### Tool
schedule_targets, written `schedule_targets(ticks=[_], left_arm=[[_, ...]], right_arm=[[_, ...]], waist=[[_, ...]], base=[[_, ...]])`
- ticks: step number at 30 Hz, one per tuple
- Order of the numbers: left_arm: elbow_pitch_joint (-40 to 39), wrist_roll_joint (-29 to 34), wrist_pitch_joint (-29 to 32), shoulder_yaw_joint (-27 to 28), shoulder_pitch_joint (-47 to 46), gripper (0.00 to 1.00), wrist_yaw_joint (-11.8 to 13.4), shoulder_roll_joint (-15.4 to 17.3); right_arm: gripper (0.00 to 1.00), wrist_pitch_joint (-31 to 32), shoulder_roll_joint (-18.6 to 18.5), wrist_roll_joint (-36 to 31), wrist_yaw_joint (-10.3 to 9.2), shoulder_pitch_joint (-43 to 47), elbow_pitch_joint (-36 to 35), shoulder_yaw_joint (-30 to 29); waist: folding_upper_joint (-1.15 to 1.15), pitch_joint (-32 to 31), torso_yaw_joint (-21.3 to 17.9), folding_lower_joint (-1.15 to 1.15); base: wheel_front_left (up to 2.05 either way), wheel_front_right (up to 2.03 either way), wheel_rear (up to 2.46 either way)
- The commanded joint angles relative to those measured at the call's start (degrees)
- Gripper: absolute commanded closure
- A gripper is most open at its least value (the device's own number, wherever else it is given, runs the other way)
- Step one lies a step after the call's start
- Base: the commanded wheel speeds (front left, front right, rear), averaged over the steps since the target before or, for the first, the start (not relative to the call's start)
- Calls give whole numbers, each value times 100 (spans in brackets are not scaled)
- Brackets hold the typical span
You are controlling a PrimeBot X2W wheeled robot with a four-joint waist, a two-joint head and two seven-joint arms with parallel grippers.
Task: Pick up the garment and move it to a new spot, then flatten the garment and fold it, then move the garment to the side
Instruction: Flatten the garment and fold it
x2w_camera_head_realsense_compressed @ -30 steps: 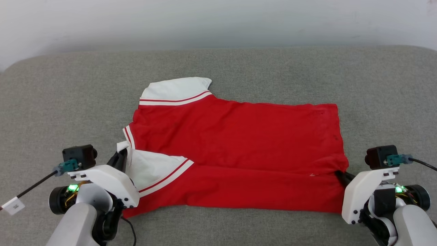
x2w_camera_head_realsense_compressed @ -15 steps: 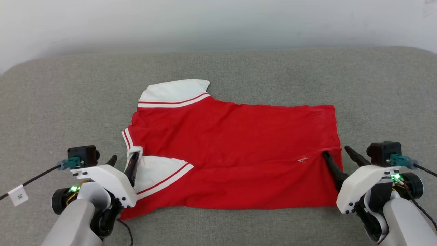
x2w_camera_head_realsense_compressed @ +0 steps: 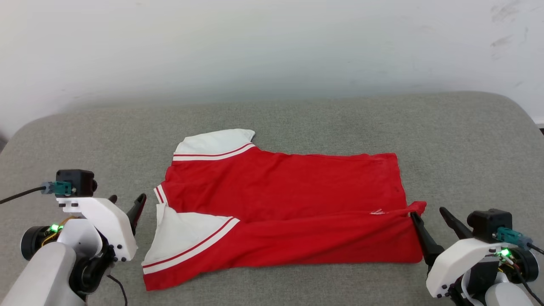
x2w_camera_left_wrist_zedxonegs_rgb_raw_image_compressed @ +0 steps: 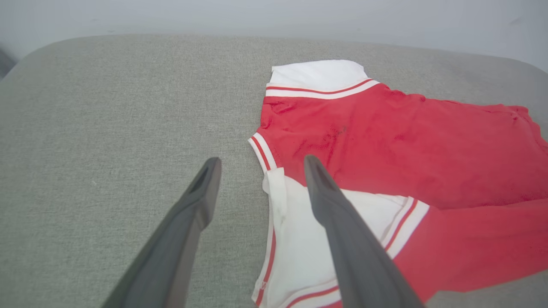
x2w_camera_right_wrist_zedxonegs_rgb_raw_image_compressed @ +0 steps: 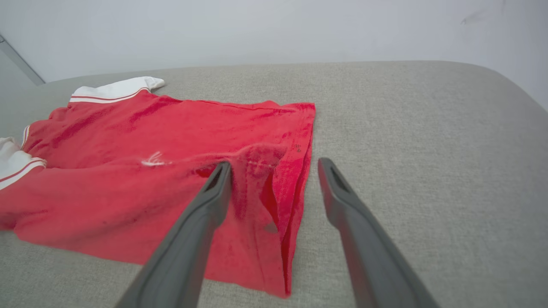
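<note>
While both claws stand wide open and empty, I read this as the gap between folds. The shirt (x2w_camera_head_realsense_compressed: 280, 199) lies in the middle of the cushion (x2w_camera_head_realsense_compressed: 297, 119), with its near long edge already turned over onto the body. My left claw (x2w_camera_head_realsense_compressed: 127, 199) hangs just beside the collar end, clear of the cloth. My right claw (x2w_camera_head_realsense_compressed: 427, 212) sits at the hem end with one finger over the red fabric, though I cannot tell if it touches.

Before the next fold I would tidy the hem corner (x2w_camera_head_realsense_compressed: 418, 207), which is bunched and pokes out past the edge. Then I would pinch both layers at each end and lift evenly, so the thin jersey doesn't sag in the middle.

The cloth is soft, red and faintly creased. The sleeves (x2w_camera_head_realsense_compressed: 187, 231) are white with striped bands, and the cushion is a coarse grey weave with rounded corners.
</note>
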Motion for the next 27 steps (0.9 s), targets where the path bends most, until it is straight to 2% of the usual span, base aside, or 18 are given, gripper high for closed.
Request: schedule_targets(ticks=[1,8,11,17,22,23,24,25,26,27], left_arm=[[-119,-40,203,-43,128,0,33,85],[-760,-474,1786,-201,586,0,119,570],[-923,-648,2288,-202,755,0,253,719],[-959,-861,2633,-115,879,0,412,810],[-750,-1090,2891,-184,886,0,394,664],[-681,-1159,2969,-223,920,5,376,597],[-630,-1213,3011,-256,940,53,356,516],[-582,-1258,3034,-275,943,69,335,454],[-526,-1271,3031,-304,937,100,308,401],[-469,-1309,3052,-334,943,100,294,351]], right_arm=[[0,37,43,-55,-4,125,-114,-41],[0,175,276,-183,-3,500,-859,-157],[0,159,354,-257,-3,563,-1161,-157],[0,94,516,-313,-3,447,-1691,-99],[0,-18,617,-405,-3,345,-2008,-56],[0,-39,633,-427,-3,346,-2049,-64],[0,-58,650,-421,-3,344,-2077,-72],[0,-78,660,-455,-3,334,-2121,-74],[0,-94,672,-467,-3,333,-2142,-75],[0,-110,684,-476,-3,333,-2177,-79]], waist=[[0,-72,-65,0],[0,-2,-307,0],[0,151,-391,0],[0,601,-601,0],[0,893,-750,0],[0,928,-778,0],[0,954,-795,0],[0,984,-809,0],[0,997,-817,0],[0,1004,-823,0]], base=[[0,0,0],[0,0,0],[0,0,0],[0,0,0],[0,0,0],[0,0,0],[0,0,0],[0,0,0],[0,0,0],[0,0,0]])
